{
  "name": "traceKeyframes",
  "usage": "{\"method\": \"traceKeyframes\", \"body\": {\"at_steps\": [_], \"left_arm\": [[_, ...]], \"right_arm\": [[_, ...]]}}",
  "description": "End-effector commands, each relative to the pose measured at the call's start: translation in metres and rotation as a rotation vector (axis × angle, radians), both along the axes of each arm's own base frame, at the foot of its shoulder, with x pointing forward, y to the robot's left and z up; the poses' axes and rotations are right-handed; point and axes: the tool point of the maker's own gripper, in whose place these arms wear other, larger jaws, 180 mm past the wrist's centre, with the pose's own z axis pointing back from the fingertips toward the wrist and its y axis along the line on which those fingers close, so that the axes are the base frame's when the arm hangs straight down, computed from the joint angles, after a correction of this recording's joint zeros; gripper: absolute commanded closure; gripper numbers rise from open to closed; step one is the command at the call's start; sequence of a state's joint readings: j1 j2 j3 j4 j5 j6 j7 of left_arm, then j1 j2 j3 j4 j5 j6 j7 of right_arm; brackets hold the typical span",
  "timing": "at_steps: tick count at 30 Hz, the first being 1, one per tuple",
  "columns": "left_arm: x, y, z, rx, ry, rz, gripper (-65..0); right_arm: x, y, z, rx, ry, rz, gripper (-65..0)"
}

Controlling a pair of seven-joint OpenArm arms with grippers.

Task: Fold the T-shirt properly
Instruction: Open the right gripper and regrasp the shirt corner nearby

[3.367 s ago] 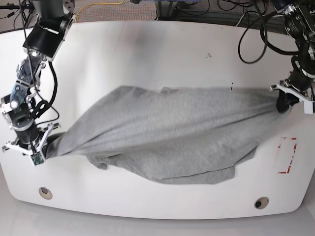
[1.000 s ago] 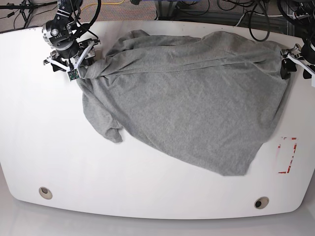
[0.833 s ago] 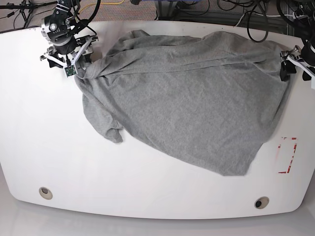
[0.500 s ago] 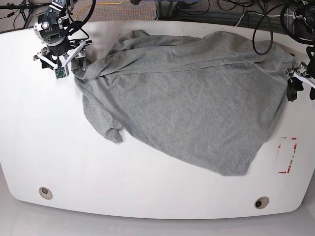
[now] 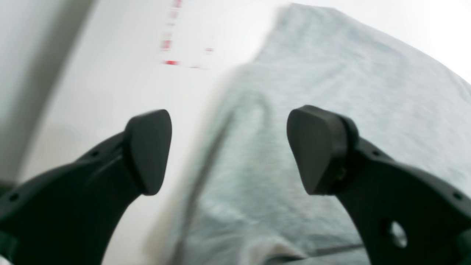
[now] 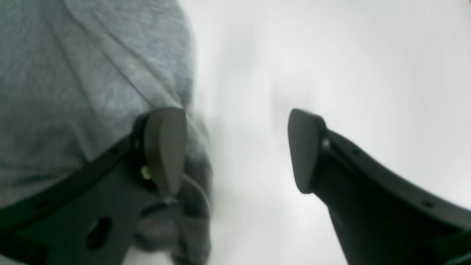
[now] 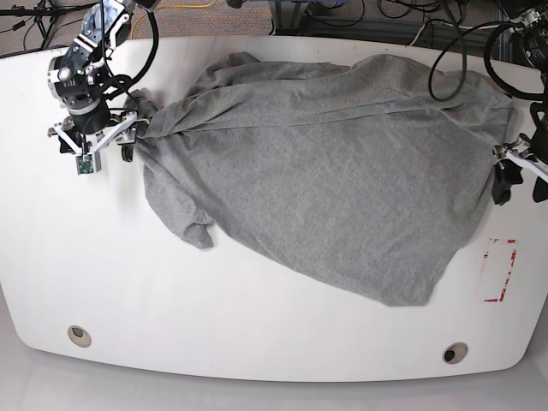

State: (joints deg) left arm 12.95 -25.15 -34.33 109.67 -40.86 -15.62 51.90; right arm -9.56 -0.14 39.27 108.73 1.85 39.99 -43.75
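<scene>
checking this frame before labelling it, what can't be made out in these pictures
- T-shirt print: no lettering shows in the base view; only plain grey faces up.
- Red marking: smeared by motion blur in the left wrist view.
- Right claw: its own finger covers the cloth edge.
- Left claw: small at the base view's edge.

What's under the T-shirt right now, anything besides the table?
Only the white table shows around the T-shirt. Nothing pokes out at its edges, but whatever lies beneath the cloth is covered and cannot be seen.
</scene>
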Motion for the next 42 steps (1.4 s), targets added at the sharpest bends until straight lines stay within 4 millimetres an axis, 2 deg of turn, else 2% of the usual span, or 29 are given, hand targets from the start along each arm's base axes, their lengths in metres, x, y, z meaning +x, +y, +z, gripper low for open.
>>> {"method": "traceKeyframes", "body": {"at_steps": [1,12,17,24,28,33,38,42], "left_arm": [[0.01,-0.002,0.017,0.021,-0.056,-0.021,-49.9],[0.025,-0.011,0.01,0.115,-0.035,-0.022,-49.9],[0.027,-0.008,0.01,0.148,-0.033,-0.006,-49.9],[0.03,-0.016,0.005,0.15,-0.023,-0.032,-49.9],[0.036,-0.017,0.012,0.146,-0.047,-0.029,-49.9],[0.043,-0.016,0.011,0.12,-0.054,-0.015,-49.9],[0.052,-0.008,0.009,0.095,-0.052,0.008,-49.9],[0.059,-0.002,0.006,0.076,-0.047,0.024,-49.9]], "right_arm": [[0.018,0.0,0.004,0.028,-0.027,0.0,-41.4],[0.019,0.003,-0.014,0.063,0.052,-0.008,-41.4],[0.013,0.005,-0.03,0.093,0.096,-0.013,-41.1],[0.003,0.01,-0.056,0.148,0.158,-0.018,-41.1],[0.002,0.011,-0.059,0.15,0.166,-0.017,-41.1],[0.001,0.012,-0.061,0.156,0.173,-0.016,-40.9],[-0.001,0.03,-0.076,0.182,0.216,0.028,-40.7],[-0.002,0.038,-0.082,0.196,0.233,0.048,-35.8]]}}
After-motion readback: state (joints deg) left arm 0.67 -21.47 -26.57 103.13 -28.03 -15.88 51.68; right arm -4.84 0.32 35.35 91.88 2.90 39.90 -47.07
